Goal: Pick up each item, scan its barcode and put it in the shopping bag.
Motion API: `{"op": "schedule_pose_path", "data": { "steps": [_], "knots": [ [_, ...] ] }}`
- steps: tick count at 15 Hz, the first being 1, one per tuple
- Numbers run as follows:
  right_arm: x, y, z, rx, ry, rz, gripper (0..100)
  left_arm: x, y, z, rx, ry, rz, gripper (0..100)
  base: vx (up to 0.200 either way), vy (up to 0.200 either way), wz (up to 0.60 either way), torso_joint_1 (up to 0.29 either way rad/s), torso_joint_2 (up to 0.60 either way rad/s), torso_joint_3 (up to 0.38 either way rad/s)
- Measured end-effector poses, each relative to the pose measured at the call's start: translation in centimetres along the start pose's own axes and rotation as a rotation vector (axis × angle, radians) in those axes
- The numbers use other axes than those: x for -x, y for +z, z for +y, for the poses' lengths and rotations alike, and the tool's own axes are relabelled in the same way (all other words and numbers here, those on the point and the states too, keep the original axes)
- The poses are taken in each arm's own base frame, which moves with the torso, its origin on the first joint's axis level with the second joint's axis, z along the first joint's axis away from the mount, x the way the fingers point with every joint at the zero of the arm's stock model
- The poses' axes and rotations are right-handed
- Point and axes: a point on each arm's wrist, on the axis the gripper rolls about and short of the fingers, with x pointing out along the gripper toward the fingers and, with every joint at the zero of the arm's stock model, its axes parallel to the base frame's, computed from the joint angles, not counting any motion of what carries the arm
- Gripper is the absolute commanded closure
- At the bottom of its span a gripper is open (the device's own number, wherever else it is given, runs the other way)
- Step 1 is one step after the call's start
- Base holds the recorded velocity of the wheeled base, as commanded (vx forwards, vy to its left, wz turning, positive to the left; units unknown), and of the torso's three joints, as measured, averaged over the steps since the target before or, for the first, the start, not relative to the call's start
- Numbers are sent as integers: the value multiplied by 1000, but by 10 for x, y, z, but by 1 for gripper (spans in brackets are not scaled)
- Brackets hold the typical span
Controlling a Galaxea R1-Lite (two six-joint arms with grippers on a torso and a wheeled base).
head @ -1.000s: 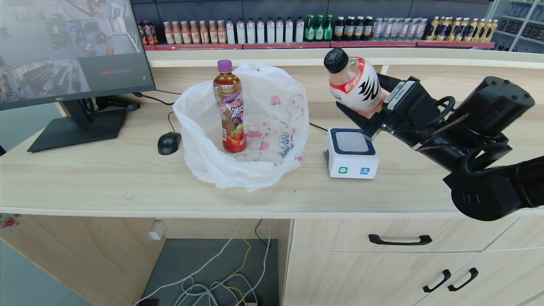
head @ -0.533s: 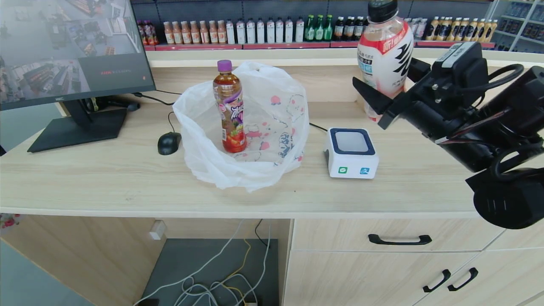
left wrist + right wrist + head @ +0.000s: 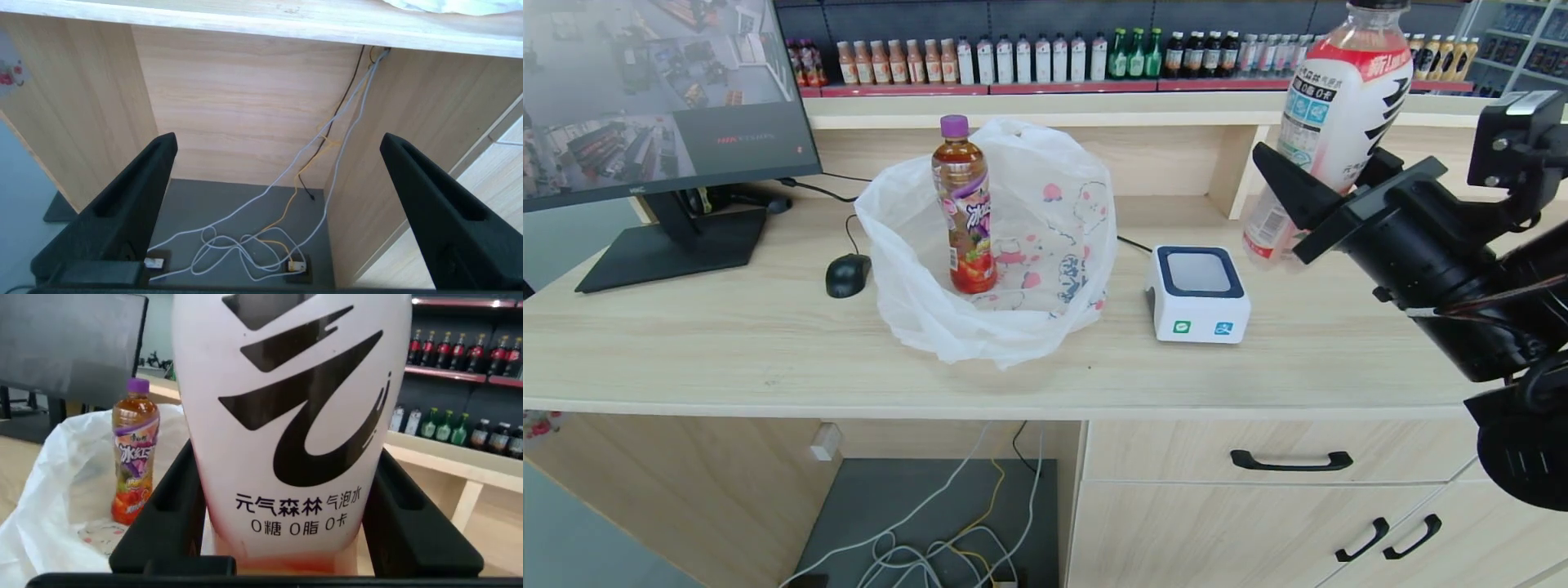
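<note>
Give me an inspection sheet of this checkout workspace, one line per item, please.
Surface: light wooden counter, carrying the items below.
Job's things: white bottle raised to the right of the scanner, slightly tilted; orange tea bottle upright inside the open shopping bag; the scanner sits on the counter beside the bag.
Clutter: monitor and mouse at the counter's left.
Hands: right hand shut on the white bottle; left hand open, low, facing the space under the counter.
Cables: loose bundle lying under the counter; thin cable between bag and scanner.
Surroundings: shelves of bottled drinks behind; drawers below the counter's right part.
</note>
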Motion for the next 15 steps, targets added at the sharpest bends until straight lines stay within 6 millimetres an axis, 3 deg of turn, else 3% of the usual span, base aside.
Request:
{"op": "schedule_pose_path", "data": {
  "steps": [2,4,7,9,15],
  "knots": [
    [11,0,1,-30,-18,32,100,0,0,0,-3,0,0,0,0,0,0,0,0,0],
    [21,1,1,-34,-148,67,100,0,0,0,-1,0,0,0,0,0,0,0,0,0],
    [27,6,20,-74,-216,89,100,0,0,0,1,0,0,0,0,0,0,0,0,0],
    [24,7,31,-99,-227,90,100,0,0,0,2,1,0,0,0,0,0,0,0,0],
    [5,0,36,-122,-210,63,100,0,0,0,4,0,0,0,0,200,0,-1,5,3]
  ]
}}
